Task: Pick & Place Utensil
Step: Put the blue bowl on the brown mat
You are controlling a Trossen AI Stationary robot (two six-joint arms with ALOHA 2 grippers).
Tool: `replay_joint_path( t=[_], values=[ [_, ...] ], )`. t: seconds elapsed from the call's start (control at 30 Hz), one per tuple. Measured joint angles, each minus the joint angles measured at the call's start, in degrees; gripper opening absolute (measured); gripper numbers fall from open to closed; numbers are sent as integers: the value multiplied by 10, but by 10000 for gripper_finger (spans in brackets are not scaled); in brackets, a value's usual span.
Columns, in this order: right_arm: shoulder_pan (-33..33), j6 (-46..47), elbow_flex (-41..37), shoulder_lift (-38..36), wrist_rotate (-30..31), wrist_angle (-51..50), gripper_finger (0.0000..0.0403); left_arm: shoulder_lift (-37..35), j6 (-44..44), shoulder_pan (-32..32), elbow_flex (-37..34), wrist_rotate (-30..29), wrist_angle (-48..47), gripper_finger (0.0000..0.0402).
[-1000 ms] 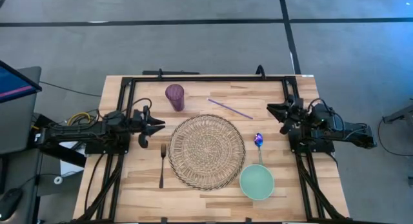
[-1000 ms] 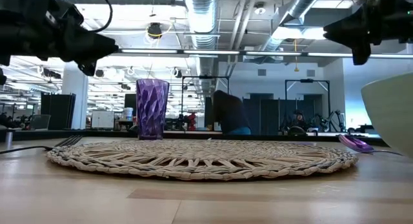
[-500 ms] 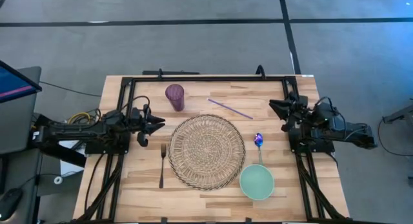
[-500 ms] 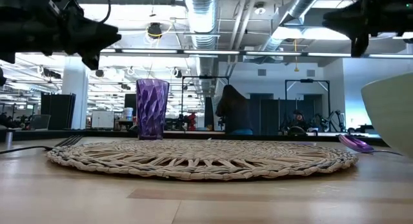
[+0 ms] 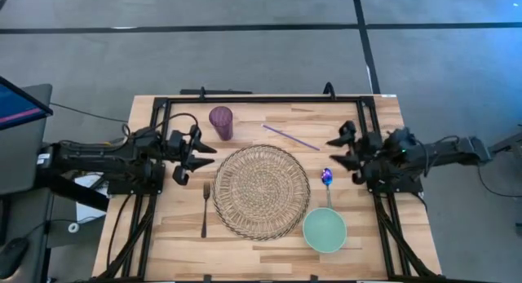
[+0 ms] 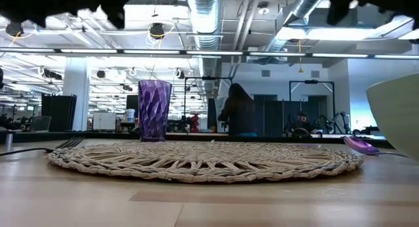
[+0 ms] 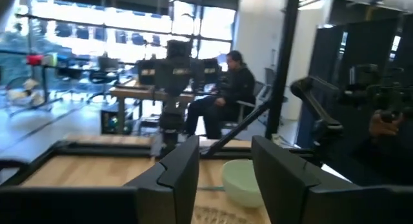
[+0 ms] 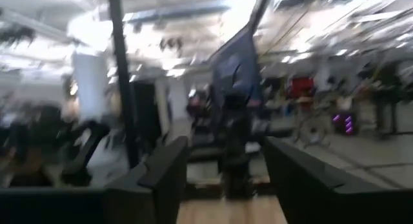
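Observation:
A dark fork (image 5: 205, 208) lies flat on the wooden table, just left of the round woven placemat (image 5: 261, 191). A spoon with a blue-purple bowl (image 5: 327, 179) lies on the table to the right of the placemat, above the green bowl (image 5: 325, 230). My left gripper (image 5: 196, 159) hovers open above the table, left of the placemat and beyond the fork's tines. My right gripper (image 5: 336, 152) hovers open just past the spoon's bowl end. The wrist views show nothing between the fingers of either my left gripper (image 7: 222, 179) or my right gripper (image 8: 226, 179).
A purple ribbed cup (image 5: 221, 122) stands at the far left of the placemat. A thin purple stick (image 5: 291, 137) lies at the far right of it. A black frame (image 5: 261, 99) runs along the table's far edge and sides. A person (image 6: 237, 116) sits in the room behind.
Both grippers have moved in toward the placemat and risen, and in the low view they now show only at its top edge. My right gripper has gone farther, toward the table's near edge, and now stands by the spoon. Both have opened wider.

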Motion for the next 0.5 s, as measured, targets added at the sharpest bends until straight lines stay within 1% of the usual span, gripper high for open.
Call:
replay_joint_path(
  t=[0.07,0.1,0.17,0.23,0.3,0.37,0.43,0.5],
  values=[
    [29,-14,37,47,3,-15,215,23,12,-10,18,0,1,150],
    [43,-17,59,64,3,-39,218,33,17,-14,24,0,0,151],
    [73,-12,117,94,15,-114,220,50,18,-21,27,0,-1,152],
    [110,7,179,129,57,-235,219,65,18,-27,28,-9,-1,152],
    [145,56,238,175,117,-365,216,79,18,-32,28,-17,-4,152],
    [180,140,288,228,159,-486,213,89,18,-32,28,-22,-4,152],
    [214,227,327,280,168,-570,210,93,20,-32,28,-24,-3,152],
    [250,298,360,327,163,-609,208,94,32,-32,28,-27,-3,149]
  ],
)
